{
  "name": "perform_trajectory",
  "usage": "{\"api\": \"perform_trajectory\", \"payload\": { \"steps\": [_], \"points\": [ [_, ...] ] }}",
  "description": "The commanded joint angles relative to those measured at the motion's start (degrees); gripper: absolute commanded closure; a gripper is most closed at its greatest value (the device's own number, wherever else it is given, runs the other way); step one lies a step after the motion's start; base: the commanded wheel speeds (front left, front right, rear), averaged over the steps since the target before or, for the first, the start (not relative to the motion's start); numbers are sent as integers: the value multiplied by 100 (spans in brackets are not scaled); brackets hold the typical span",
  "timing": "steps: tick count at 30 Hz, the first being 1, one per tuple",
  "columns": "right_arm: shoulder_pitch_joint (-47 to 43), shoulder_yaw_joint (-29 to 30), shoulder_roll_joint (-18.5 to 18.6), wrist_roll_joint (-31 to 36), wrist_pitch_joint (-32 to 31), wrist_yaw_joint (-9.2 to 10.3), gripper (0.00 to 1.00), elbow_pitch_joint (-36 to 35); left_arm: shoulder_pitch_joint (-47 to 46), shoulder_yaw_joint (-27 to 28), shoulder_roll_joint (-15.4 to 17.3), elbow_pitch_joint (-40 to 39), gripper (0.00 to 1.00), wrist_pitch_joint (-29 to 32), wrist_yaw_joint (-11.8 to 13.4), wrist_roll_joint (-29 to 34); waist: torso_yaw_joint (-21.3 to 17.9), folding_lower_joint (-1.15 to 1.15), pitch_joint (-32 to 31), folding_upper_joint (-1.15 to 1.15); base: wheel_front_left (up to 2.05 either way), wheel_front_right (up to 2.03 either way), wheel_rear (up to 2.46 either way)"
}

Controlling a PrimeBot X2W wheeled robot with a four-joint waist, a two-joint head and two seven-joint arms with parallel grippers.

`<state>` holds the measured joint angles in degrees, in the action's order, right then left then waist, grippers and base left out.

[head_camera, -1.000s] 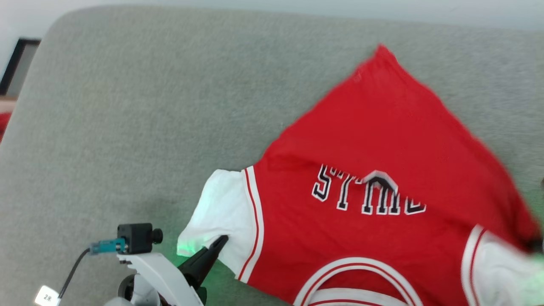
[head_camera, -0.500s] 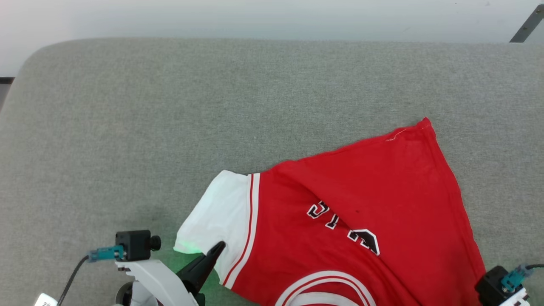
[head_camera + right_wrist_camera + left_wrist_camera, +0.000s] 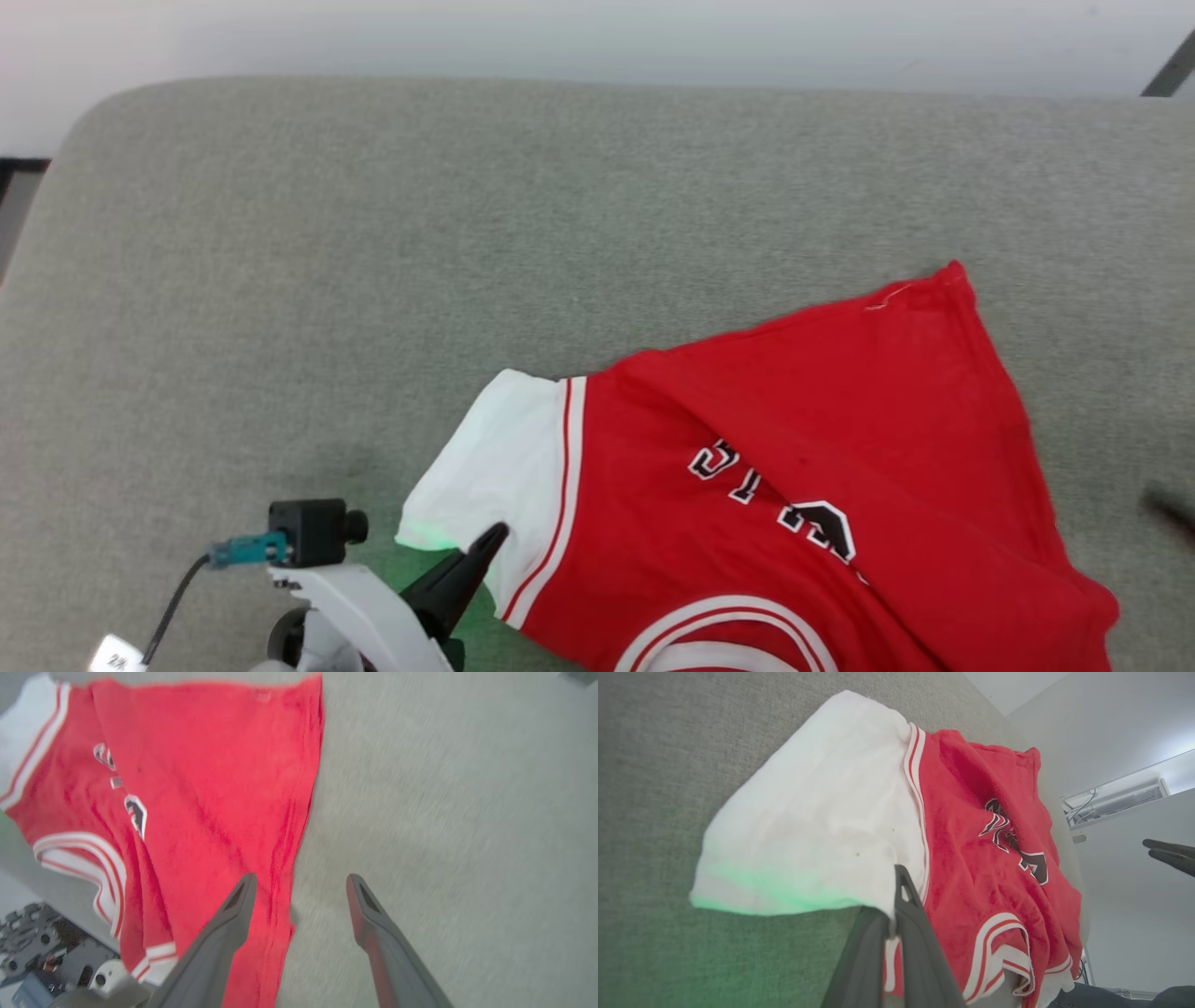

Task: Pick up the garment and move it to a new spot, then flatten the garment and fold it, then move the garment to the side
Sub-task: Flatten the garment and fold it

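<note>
One corner is pinned: the left gripper [image 3: 490, 546] clamps the white sleeve [image 3: 808, 826] of the garment [image 3: 840, 411], probably anchoring it for flattening. The right gripper [image 3: 301, 886] hangs spread and empty over the red side edge (perhaps ready to tug). The garment lies rumpled at the near right of the grey surface [image 3: 373, 233].

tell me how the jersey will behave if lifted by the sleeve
Probably floppy: the garment lies in soft creases, so it should drape and hang from the white sleeve clamped in the left gripper. Likely light: the fabric looks thin. The grey surface looks textured, so dragging may catch.
</note>
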<state>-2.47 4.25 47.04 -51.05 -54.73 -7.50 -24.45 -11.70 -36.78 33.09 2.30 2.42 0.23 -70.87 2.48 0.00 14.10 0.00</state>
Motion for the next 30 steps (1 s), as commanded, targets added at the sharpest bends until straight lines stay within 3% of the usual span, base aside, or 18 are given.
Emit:
{"api": "perform_trajectory", "payload": {
  "steps": [1, 4, 8, 15, 20, 25, 26, 27, 28, 29, 30],
  "points": [
    [205, 143, -25, -18, 44, 1, 0, -5, -71, -17, -32, 2, 100, -17, -28, 51, 86, 0, 69, 0, 0, 0, 0],
    [880, 149, -44, 266, 312, 1, 0, 170, -176, -65, -114, 59, 100, -6, -81, 114, 206, 0, 162, 0, 0, 0, 0],
    [2053, -585, -314, 608, 760, 1, 0, 716, -356, -112, -228, 158, 100, 0, -138, 166, 352, 0, 338, 0, 0, 0, 0],
    [3684, -2036, -524, 1216, 1012, 1, 0, 2425, -715, -206, -454, 369, 100, 36, -288, 248, 630, 0, 653, 0, 0, 0, 0],
    [4233, -2900, -460, 1281, 940, 1, 0, 3483, -869, -260, -578, 550, 100, 4, -390, 293, 761, 0, 841, 0, 0, 0, 0],
    [4297, -3694, -404, 990, 963, -1, 0, 3997, -955, -286, -693, 749, 100, -55, -460, 303, 851, 0, 911, 0, 0, 0, 0],
    [4275, -3810, -406, 916, 974, -1, 7, 4055, -974, -279, -704, 788, 100, -74, -471, 299, 858, 0, 914, 0, 0, 0, 0],
    [4294, -3914, -404, 854, 1009, -1, 61, 4103, -1000, -267, -713, 823, 100, -90, -489, 297, 860, 0, 914, 0, 0, 0, 0],
    [4317, -3992, -412, 788, 1083, -2, 73, 4132, -1029, -248, -716, 864, 100, -113, -506, 300, 860, 0, 911, 0, 0, 0, 0],
    [4340, -4037, -428, 729, 1176, -2, 100, 4175, -1049, -215, -726, 893, 100, -165, -504, 296, 855, 0, 897, 0, 0, 0, 0],
    [4396, -4088, -422, 698, 1308, -2, 100, 4196, -1064, -178, -756, 914, 100, -207, -522, 252, 848, 0, 876, 0, 0, 0, 0]
  ]
}}
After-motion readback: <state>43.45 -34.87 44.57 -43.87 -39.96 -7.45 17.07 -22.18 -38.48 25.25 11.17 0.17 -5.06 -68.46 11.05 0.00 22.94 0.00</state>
